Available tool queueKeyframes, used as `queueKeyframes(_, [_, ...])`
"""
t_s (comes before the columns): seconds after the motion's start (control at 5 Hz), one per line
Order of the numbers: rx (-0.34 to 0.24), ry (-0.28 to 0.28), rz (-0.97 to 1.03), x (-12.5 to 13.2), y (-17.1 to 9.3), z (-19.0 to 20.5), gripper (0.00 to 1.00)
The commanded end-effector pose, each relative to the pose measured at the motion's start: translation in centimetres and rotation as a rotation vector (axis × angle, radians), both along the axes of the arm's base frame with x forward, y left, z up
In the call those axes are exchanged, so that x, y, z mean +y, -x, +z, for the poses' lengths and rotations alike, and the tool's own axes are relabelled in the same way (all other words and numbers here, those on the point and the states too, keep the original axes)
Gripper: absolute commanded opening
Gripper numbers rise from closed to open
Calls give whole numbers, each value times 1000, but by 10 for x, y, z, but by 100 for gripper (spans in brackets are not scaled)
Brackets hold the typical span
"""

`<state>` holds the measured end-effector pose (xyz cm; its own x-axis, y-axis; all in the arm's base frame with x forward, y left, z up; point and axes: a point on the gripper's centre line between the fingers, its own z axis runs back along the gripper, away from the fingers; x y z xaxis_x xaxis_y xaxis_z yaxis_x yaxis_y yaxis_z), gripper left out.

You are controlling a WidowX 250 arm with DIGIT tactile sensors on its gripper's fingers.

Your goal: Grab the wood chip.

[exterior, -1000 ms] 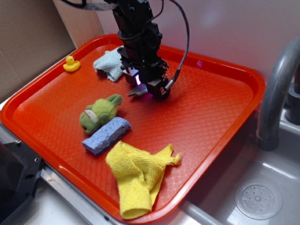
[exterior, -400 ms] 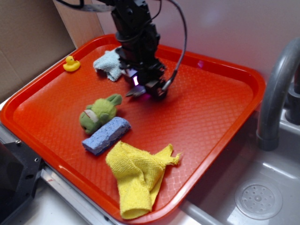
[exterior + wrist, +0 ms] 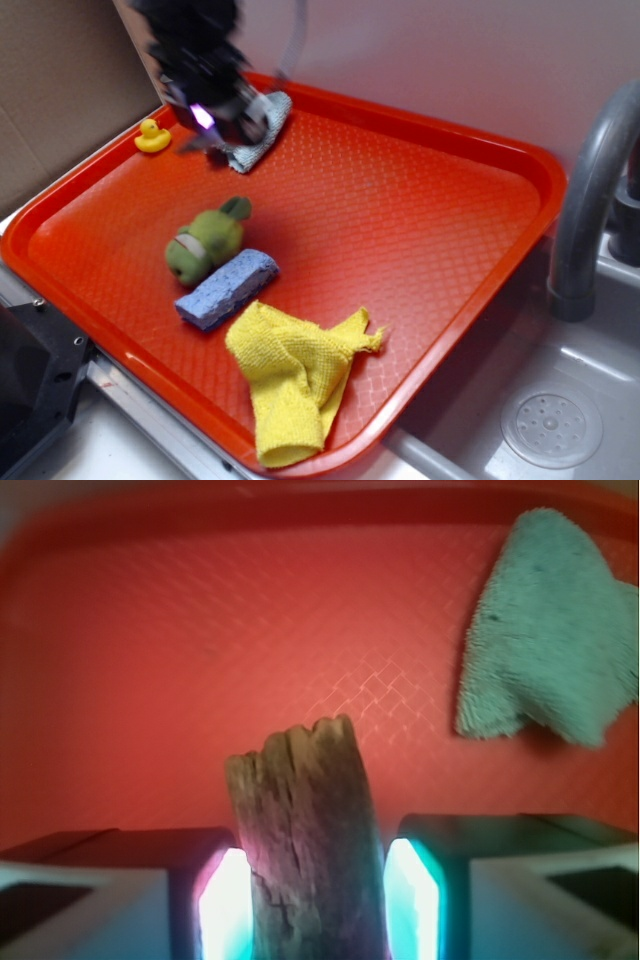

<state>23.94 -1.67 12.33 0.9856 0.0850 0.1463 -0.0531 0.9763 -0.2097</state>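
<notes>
One wood chip (image 3: 308, 850) in end effector (image 3: 312, 900), grey cloth (image 3: 545, 630) nr.

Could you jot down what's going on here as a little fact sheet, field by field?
hand: blurred, over the tray's far left corner
holding: wood chip, gripped between both fingers
tray: orange
near the hand: light blue cloth, yellow duck
tray front: green plush toy, blue sponge, yellow cloth
right of tray: sink
</notes>
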Motion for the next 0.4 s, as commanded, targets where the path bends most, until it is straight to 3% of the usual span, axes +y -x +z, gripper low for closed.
queueKeyframes(0.0, [-65,91,47,28,1,100,0])
queueKeyframes(0.2, [-30,12,75,14,-9,149,0])
